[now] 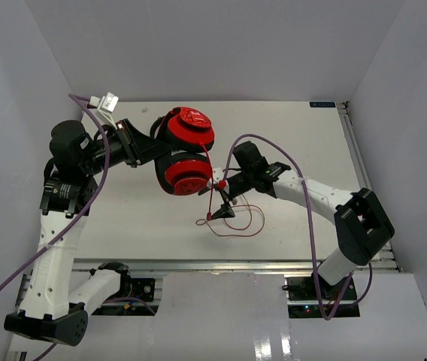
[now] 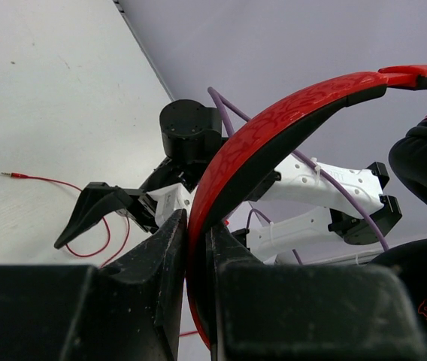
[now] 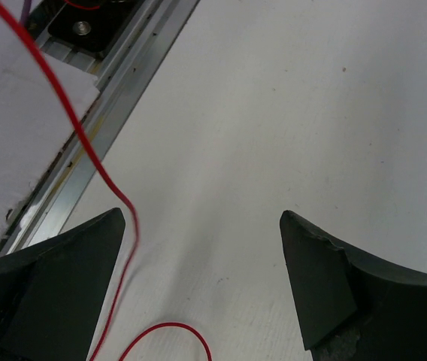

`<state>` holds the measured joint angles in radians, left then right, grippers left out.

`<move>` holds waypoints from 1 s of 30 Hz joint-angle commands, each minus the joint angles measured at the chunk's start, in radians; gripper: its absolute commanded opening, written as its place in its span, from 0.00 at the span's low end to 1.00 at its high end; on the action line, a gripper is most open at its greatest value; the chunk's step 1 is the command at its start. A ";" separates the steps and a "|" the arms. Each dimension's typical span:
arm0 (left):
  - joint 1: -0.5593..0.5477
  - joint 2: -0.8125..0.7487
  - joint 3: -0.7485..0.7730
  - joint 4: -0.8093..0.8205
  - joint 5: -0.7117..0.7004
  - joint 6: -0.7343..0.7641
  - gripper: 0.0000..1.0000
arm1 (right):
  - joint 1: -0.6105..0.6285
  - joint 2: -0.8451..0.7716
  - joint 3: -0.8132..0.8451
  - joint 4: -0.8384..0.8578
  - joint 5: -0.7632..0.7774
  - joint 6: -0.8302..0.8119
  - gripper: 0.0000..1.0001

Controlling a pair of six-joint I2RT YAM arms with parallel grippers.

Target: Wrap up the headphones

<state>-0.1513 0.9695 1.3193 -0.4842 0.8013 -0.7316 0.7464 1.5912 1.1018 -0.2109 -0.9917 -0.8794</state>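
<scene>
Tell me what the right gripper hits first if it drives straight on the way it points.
Probably the table, bare between the open fingers of the right gripper. The red cable runs close beside one finger and might brush it; depth is unclear.

The headphones (image 1: pixel 187 150) hang left of centre over the bench (image 1: pixel 304 143), their headband between the fingers of the left gripper (image 2: pixel 197 226), which is on their left. Just right of the earcups is the right gripper (image 3: pixel 202 226) — the cable (image 1: pixel 236 226) drops past it and loops on the bench beneath.
</scene>
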 commanded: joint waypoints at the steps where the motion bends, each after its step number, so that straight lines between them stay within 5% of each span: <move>1: -0.004 -0.021 0.026 0.019 0.016 -0.039 0.00 | -0.001 -0.059 -0.041 0.156 0.077 0.138 0.90; 6: -0.002 -0.023 0.028 0.022 0.013 -0.042 0.00 | 0.049 -0.065 -0.109 0.246 0.009 0.289 0.91; 14: -0.003 -0.037 0.023 0.019 -0.004 -0.037 0.00 | 0.172 -0.078 -0.128 0.158 -0.004 0.214 0.93; 24: -0.004 -0.049 0.013 0.014 -0.010 -0.031 0.00 | 0.098 -0.127 -0.169 0.347 0.608 0.340 0.91; 27: -0.004 -0.054 0.004 0.013 -0.011 -0.031 0.00 | 0.041 -0.140 -0.170 0.352 0.527 0.378 0.91; 30: -0.003 -0.053 0.003 0.013 -0.014 -0.027 0.00 | -0.012 -0.153 -0.163 0.261 0.251 0.306 0.90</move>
<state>-0.1528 0.9433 1.3167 -0.4941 0.7928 -0.7409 0.7903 1.4859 0.9348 0.0715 -0.5165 -0.5524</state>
